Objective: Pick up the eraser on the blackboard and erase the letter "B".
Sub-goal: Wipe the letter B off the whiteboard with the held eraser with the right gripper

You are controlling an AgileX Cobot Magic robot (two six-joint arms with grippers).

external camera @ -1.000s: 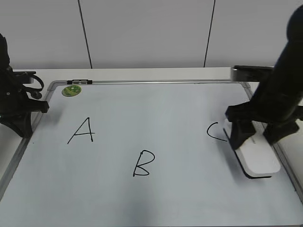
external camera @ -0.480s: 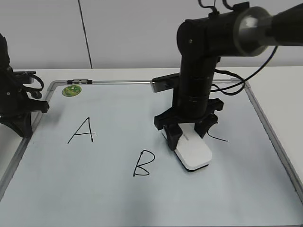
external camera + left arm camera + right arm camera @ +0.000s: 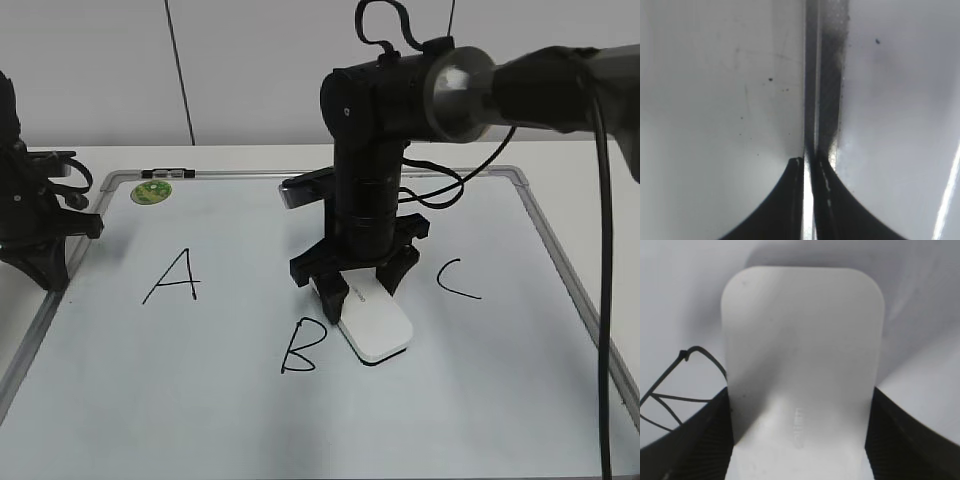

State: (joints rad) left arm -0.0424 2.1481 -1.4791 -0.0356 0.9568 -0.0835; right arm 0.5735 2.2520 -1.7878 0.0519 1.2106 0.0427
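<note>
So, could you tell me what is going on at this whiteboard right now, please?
The right claw is shut on the eraser and holds it on the blackboard, right beside the letter "B". The B looks whole, so erasing has not visibly begun. The letters A and C are intact too. The left claw sits shut at the board's left edge, holding nothing.

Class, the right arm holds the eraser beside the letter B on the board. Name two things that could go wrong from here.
1. The eraser sits between the B and the C; a wide stroke might smear the C.
2. The right gripper holds only the eraser's far end, so pressing down could tilt it or make it slip.
</note>
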